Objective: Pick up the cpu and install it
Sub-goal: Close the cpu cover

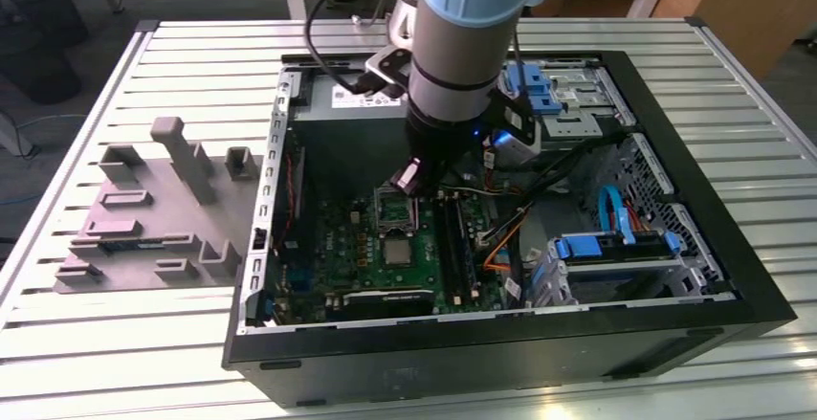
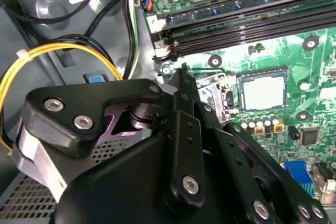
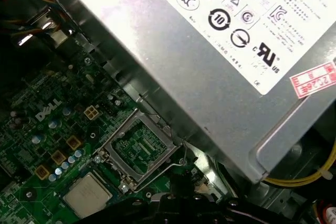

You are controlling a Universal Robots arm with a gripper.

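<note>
Arm: grey and pale-blue arm (image 1: 462, 47) reaches down into the open PC case (image 1: 715, 248) from the far side; it hangs above the green motherboard (image 1: 383, 257)
End effector: black end effector (image 1: 411, 177) sits low over the board, just above the open socket frame; in the second wrist view its dark fingers (image 2: 185, 85) come together to a narrow tip beside the socket; they are shut, with nothing held between them
Cpu: the cpu (image 1: 400, 250) lies flat on the motherboard, silvery top up, seated in its square bed; in the second wrist view it (image 2: 264, 91) is just beyond the fingertip, apart from it; in the first wrist view it (image 3: 87, 194) lies next to the hinged frame
Socket frame: metal load frame (image 3: 138, 148) stands swung open just beside the cpu, its green centre bare; in the exterior view it (image 1: 394, 211) is between the cpu and the power supply
Power supply: big grey box with white label (image 3: 220, 40) sits near the frame
Memory slots: long black slots (image 2: 247, 22) run beside the cpu
Counter: slatted metal counter (image 1: 153, 343) carries the case; a grey fixture block (image 1: 160, 214) sits to the exterior view's left of the case
</note>
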